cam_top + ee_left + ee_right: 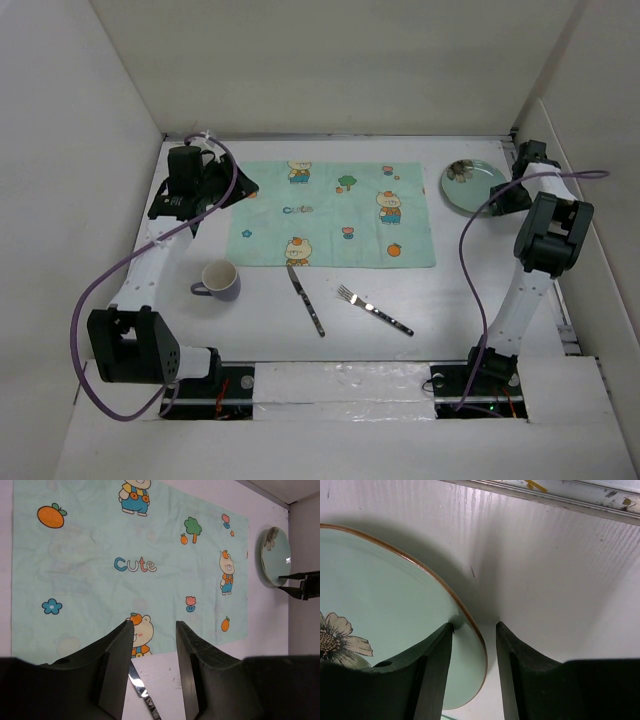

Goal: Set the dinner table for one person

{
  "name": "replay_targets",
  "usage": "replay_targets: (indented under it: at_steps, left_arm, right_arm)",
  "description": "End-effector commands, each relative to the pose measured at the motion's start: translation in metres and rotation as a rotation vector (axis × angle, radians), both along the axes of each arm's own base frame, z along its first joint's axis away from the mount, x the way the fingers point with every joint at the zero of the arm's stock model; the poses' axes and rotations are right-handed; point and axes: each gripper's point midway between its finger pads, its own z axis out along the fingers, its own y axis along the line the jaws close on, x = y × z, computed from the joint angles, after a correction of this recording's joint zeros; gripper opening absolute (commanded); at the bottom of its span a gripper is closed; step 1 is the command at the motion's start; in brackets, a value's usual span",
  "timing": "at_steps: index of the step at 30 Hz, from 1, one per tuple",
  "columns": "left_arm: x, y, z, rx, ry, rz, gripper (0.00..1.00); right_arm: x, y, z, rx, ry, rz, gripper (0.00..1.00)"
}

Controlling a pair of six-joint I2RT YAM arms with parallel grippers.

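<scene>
Mint-green glaze with a brown rim: the plate (385,630) is found at the far right of the dinner table (260,330), off the placemat (340,215) and just beside its right edge. The right gripper (474,627) is set across the plate's rim. One finger appears to rest on the glazed inside and the other is outside, over bare white table, so the rim runs through the gap. The jaws are held partway apart, much wider than the thin rim, and no clamp is seen.

The plate body lies to that gripper's left, toward the placemat, so a lift or drag that way is judged the likely next move. The plate is round, so no long axis applies. The rim crosses the gap on a slant, and a squarer bite may be needed.

The right arm is plainly nearer. The left gripper (154,630) is placed near the placemat's far left corner, well apart from the plate, fingers parted with nothing held between them. The knife (306,300), fork (375,310) and mug (220,280) are seen on bare table at the placemat's near side, the mug leftmost.
</scene>
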Motion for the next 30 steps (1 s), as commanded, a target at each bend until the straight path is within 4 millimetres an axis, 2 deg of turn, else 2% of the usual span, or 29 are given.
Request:
replay_targets:
  at_steps: [1,3,5,8,10,11,12,13,14,15,16,17,19,20,21,22,23,24,25,26,27,28,29,30]
  left_arm:
    - [0.008,0.004,0.026,0.023,-0.090,0.001,0.35]
    - [0.010,0.004,0.025,0.026,-0.087,0.005,0.35]
    - [0.011,0.004,0.023,0.025,-0.081,0.002,0.34]
    - [0.015,0.003,0.022,0.024,-0.075,0.001,0.31]
    - [0.016,0.003,0.027,0.026,-0.082,-0.004,0.29]
    - [0.018,0.002,0.026,0.024,-0.079,-0.006,0.28]
    - [0.018,0.002,0.032,0.023,-0.089,-0.006,0.28]
    - [0.018,0.002,0.032,0.022,-0.086,-0.007,0.27]
    - [0.018,0.001,0.033,0.017,-0.086,-0.011,0.26]
    - [0.019,0.000,0.038,0.012,-0.095,-0.016,0.25]
    - [0.018,-0.003,0.040,-0.001,-0.097,-0.029,0.24]
    - [0.017,-0.005,0.041,-0.007,-0.097,-0.035,0.24]
    - [0.015,-0.007,0.044,-0.020,-0.099,-0.042,0.23]
    - [0.014,-0.007,0.045,-0.021,-0.099,-0.045,0.23]
    - [0.013,-0.007,0.044,-0.024,-0.096,-0.043,0.23]
    - [0.010,-0.007,0.047,-0.024,-0.101,-0.041,0.23]
    - [0.009,-0.006,0.048,-0.024,-0.101,-0.040,0.23]
    - [0.007,-0.006,0.048,-0.022,-0.101,-0.037,0.22]
    - [0.004,-0.006,0.050,-0.023,-0.104,-0.039,0.22]
    - [0.003,-0.005,0.049,-0.019,-0.099,-0.032,0.22]
    - [0.001,-0.004,0.048,-0.013,-0.099,-0.030,0.22]
    - [-0.003,-0.006,0.050,-0.011,-0.101,-0.034,0.22]
    - [-0.004,-0.005,0.049,-0.006,-0.100,-0.028,0.22]
    - [-0.007,-0.008,0.049,-0.003,-0.101,-0.035,0.22]
  right_arm:
    - [-0.010,-0.001,0.001,-0.028,0.094,-0.023,0.46]
    - [-0.014,0.000,-0.005,-0.016,0.135,-0.030,0.44]
    - [-0.010,-0.002,-0.002,-0.017,0.129,-0.047,0.36]
    - [-0.009,0.000,-0.003,-0.010,0.119,-0.052,0.15]
    - [-0.008,-0.002,0.003,-0.028,0.093,-0.053,0.00]
    - [-0.012,0.000,-0.004,-0.049,0.092,-0.049,0.00]
    - [-0.009,-0.001,0.013,-0.069,0.031,-0.045,0.00]
    - [-0.009,-0.003,0.020,-0.091,-0.005,-0.038,0.00]
    - [-0.012,-0.004,0.013,-0.122,-0.038,-0.011,0.00]
    - [-0.009,0.000,0.022,-0.148,-0.084,0.019,0.00]
    - [-0.007,0.001,0.052,-0.194,-0.184,0.062,0.00]
    - [-0.009,0.003,0.044,-0.194,-0.182,0.086,0.00]
    - [-0.007,0.009,0.059,-0.206,-0.256,0.141,0.00]
    - [-0.002,0.010,0.083,-0.223,-0.345,0.173,0.00]
    - [-0.010,0.016,0.077,-0.213,-0.348,0.193,0.00]
    - [-0.013,0.015,0.082,-0.216,-0.372,0.201,0.00]
    - [-0.010,0.022,0.100,-0.216,-0.444,0.236,0.00]
    - [-0.014,0.022,0.105,-0.216,-0.464,0.243,0.00]
    - [-0.021,0.026,0.099,-0.209,-0.460,0.252,0.00]
    - [-0.021,0.030,0.106,-0.209,-0.497,0.264,0.00]
    - [-0.024,0.034,0.123,-0.216,-0.546,0.271,0.00]
    - [-0.033,0.039,0.117,-0.195,-0.559,0.280,0.00]
    - [-0.031,0.044,0.127,-0.187,-0.620,0.293,0.00]
    - [-0.034,0.044,0.148,-0.203,-0.689,0.297,0.00]
